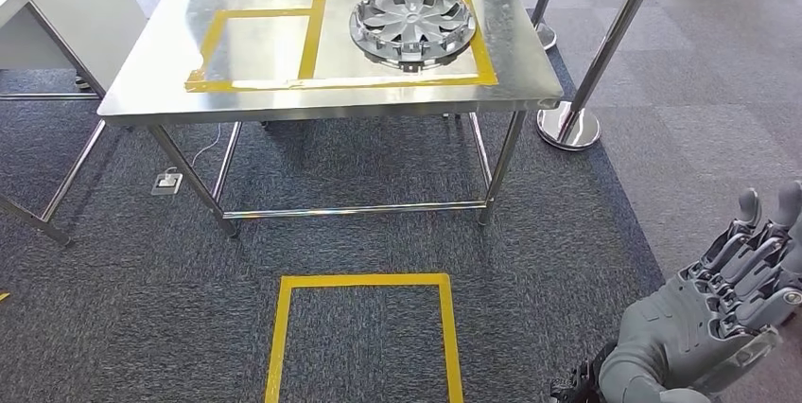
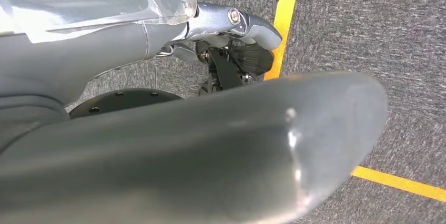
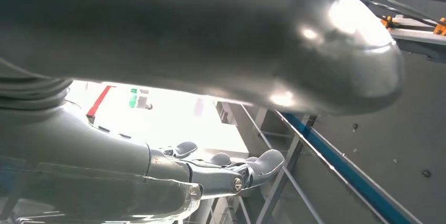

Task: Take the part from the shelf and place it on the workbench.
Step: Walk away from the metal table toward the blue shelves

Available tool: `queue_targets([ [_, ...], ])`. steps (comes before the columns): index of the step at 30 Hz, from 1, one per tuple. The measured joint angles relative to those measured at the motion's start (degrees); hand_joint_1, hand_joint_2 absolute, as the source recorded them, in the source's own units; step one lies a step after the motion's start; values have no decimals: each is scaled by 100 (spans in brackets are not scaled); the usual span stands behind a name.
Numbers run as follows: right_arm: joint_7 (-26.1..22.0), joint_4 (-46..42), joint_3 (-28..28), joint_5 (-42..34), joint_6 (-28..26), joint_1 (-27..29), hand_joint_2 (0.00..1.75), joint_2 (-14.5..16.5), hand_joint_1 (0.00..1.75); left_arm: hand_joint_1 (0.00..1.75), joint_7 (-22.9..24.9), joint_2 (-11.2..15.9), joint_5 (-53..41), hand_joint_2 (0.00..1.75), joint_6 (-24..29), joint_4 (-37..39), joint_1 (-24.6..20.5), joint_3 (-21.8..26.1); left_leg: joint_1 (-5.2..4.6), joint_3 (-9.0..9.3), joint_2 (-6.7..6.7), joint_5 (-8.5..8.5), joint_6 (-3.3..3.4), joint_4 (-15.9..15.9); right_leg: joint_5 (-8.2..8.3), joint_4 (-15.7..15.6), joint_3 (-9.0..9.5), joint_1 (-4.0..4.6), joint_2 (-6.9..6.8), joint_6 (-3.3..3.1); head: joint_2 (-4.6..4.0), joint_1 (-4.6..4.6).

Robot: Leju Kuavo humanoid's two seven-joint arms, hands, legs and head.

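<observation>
Part [image 1: 412,24]: grey spoked wheel cover, lying flat on the steel tabletop [image 1: 170,53], inside the larger of two yellow-taped rectangles [image 1: 482,43], toward the right rear of the surface. The smaller taped rectangle [image 1: 210,43] beside it on the left. No readable lettering or brand on the part or tabletop at this size.

Right hand [image 1: 733,280]: low at the right of the head view, over grey carpet [image 1: 378,166], well apart from the tabletop. Fingers [image 1: 747,209] extended and spread, released, grasping nothing.

Left hand [image 2: 231,50]: the left wrist view has it hanging above carpet, a yellow floor tape line [image 2: 286,19] passing just beyond the fingertips. Fingers [image 2: 257,27] look loosely curved with nothing in them; how far open, I cannot tell.

Right wrist view: thumb close to lens, fingers [image 3: 263,163] stretched out, nothing between them; behind, a metal frame with a blue strip [image 3: 347,169]. Writing there unreadable.

Head view adds: yellow tape square on the floor [image 1: 364,327] in front of the tabletop, a stanchion post with chrome base [image 1: 567,126] at right, a floor socket [image 1: 167,182] under the left side.
</observation>
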Motion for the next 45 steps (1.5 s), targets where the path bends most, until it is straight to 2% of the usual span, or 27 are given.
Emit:
queue_targets([
  [2, 0, -1, -6, 7, 0, -20, 0, 35, 0, 0, 5, -5, 5, 0, 0, 1, -1, 1, 29, 2, 1, 50, 49, -48, -30, 35, -25, 0, 3, 34, 0, 2],
  [3, 0, -1, -8, 9, 0, -32, 0, 48, 0, 0, 5, -7, 5, 0, 0, 1, -1, 1, 48, -4, 0, 80, 78, -74, -132, 165, -87, -2, 5, 55, 0, 9],
  [6, 0, 1, -15, 14, 0, -47, 0, 57, 0, 0, 7, -5, 5, 0, 0, -1, 6, 4, 76, -64, -31, 138, 111, -93, -730, 1225, -540, -29, 9, 122, 0, 31],
  [8, 0, 3, -19, 14, 0, -46, 0, 56, 0, 0, 6, -4, 5, 0, 0, -1, 15, 7, 78, -96, -95, 159, 92, -85, -890, 1741, -732, -49, 10, 145, 0, 28],
  [9, 0, 4, -21, 14, 0, -46, 0, 56, 0, 0, 5, -5, 5, 0, 0, -1, 17, 7, 83, -102, -146, 166, 80, -79, -798, 1645, -657, -59, 12, 145, 0, 28],
  [11, 0, 4, -22, 15, 0, -49, 0, 56, 0, 0, 4, -12, 5, 0, 3, -1, 18, 8, 98, -111, -268, 166, 39, -44, -442, 859, -224, -96, 112, 146, 0, 28],
  [13, 0, 4, -24, 16, 0, -49, 0, 56, 0, 0, 4, -17, 5, 0, 17, -1, 14, 8, 95, -161, -389, 162, -33, 16, -262, 193, 111, -117, 292, 126, 0, 30],
  [14, 0, 3, -27, 17, 0, -49, 0, 56, 0, 0, 4, -19, 5, 0, 27, -2, 15, 8, 95, -197, -438, 169, -72, 35, -262, 81, 157, -114, 348, 99, 0, 26],
  [16, 0, 2, -31, 20, 0, -48, 0, 56, 0, 0, 4, -25, 5, 0, 44, -3, 22, 11, 109, -252, -518, 197, -140, 38, -253, 89, 136, -95, 281, 15, 0, 19],
  [18, 0, 2, -30, 27, 0, -48, 0, 60, 0, 0, 4, -32, 5, 0, 64, -3, 31, 15, 119, -322, -418, 120, -188, 150, -227, 82, 135, -101, 176, -63, 0, 5],
  [19, 0, 2, -29, 33, 0, -44, 0, 63, 0, 0, 4, -34, 5, 0, 72, -3, 32, 16, 118, -424, -314, -15, -206, 359, -214, 75, 130, -108, 117, -97, 0, -9],
  [22, 0, 0, -31, 70, 1, -18, 0, 69, 0, 0, 4, -42, 5, 0, 84, -3, 37, 17, 119, -977, -91, -562, -239, 1494, -201, 77, 81, -91, -77, -142, 0, -37],
  [23, 0, 0, -32, 80, 1, -13, 0, 69, 0, 0, 4, -44, 5, 0, 85, -3, 43, 17, 119, -1087, -79, -617, -239, 1726, -200, 77, 71, -87, -147, -144, 0, -37],
  [24, 0, 1, -32, 86, 1, -12, 0, 69, 0, 0, 4, -45, 5, 0, 85, -3, 52, 18, 119, -1080, -70, -561, -234, 1729, -199, 78, 68, -83, -214, -145, 0, -37],
  [25, 0, 1, -32, 87, 0, -12, 0, 69, 0, 0, 4, -45, 5, 0, 83, -3, 60, 19, 116, -940, -42, -406, -223, 1482, -200, 78, 72, -80, -278, -143, 0, -36],
  [27, 0, 1, -31, 84, 1, -12, 0, 70, 0, 0, 1, -44, 13, 0, 74, -4, 61, 19, 89, -458, 194, -60, -176, 625, -209, 79, 94, -61, -390, -128, 0, -36],
  [29, 0, 0, -30, 79, 2, -10, 0, 72, 0, 0, -8, -47, 25, 0, 68, -6, 49, 19, 47, -178, 391, 83, -134, 96, -226, 80, 114, -37, -477, -83, 0, -32],
  [30, 0, 1, -30, 77, 2, -9, 0, 73, 0, 0, -11, -48, 29, 0, 68, -7, 45, 19, 29, -167, 396, 77, -119, 46, -232, 74, 125, -32, -521, -52, 0, -27],
  [32, 0, 1, -29, 72, 1, -9, 0, 76, 0, 0, -14, -49, 38, 0, 67, -7, 50, 21, 36, -183, 264, 111, -70, 25, -249, 66, 153, -47, -584, 18, 0, -30],
  [34, 0, 1, -28, 70, 1, 1, 0, 79, 0, 0, -27, -52, 41, 0, 58, -7, 54, 23, 71, -181, 130, 161, 0, -5, -428, 290, 77, -63, -393, 84, 0, -13],
  [36, 0, 1, -28, 76, 0, 38, 0, 76, 0, 0, -47, -59, 43, 0, 41, -7, 52, 23, 85, -202, -11, 192, 45, -8, -816, 996, -240, -70, -106, 119, 0, 15],
  [37, 0, 2, -29, 83, 0, 61, 0, 74, 0, 0, -53, -61, 43, 0, 34, -7, 55, 23, 81, -217, -87, 198, 54, -5, -983, 1410, -436, -70, -42, 124, 0, 20],
  [38, 0, 2, -30, 91, 0, 82, 0, 73, 0, 0, -56, -62, 42, 0, 28, -7, 62, 23, 77, -225, -168, 201, 60, 1, -1062, 1702, -580, -69, -15, 121, 0, 21],
  [39, 0, 2, -30, 98, 0, 98, 0, 72, 0, 0, -57, -61, 38, 0, 26, -7, 70, 23, 74, -227, -251, 203, 61, 7, -1019, 1772, -622, -68, -2, 112, 0, 20],
  [41, 0, 0, -29, 109, 0, 112, 0, 73, 0, 0, -54, -61, 16, 0, 24, -7, 77, 23, 75, -216, -425, 199, 54, 26, -629, 1198, -368, -75, 70, 77, -1, 21],
  [43, 0, -3, -28, 113, 0, 111, 0, 76, 0, 0, -47, -64, -3, 0, 25, -6, 74, 23, 73, -229, -580, 192, 20, 53, -305, 398, -16, -97, 320, 43, -1, 20],
  [45, 0, -8, -27, 108, 0, 108, 0, 78, 0, 0, -40, -65, -7, 0, 26, -6, 75, 23, 84, -281, -698, 201, -51, 68, -253, 98, 94, -92, 469, 17, 0, 16],
])
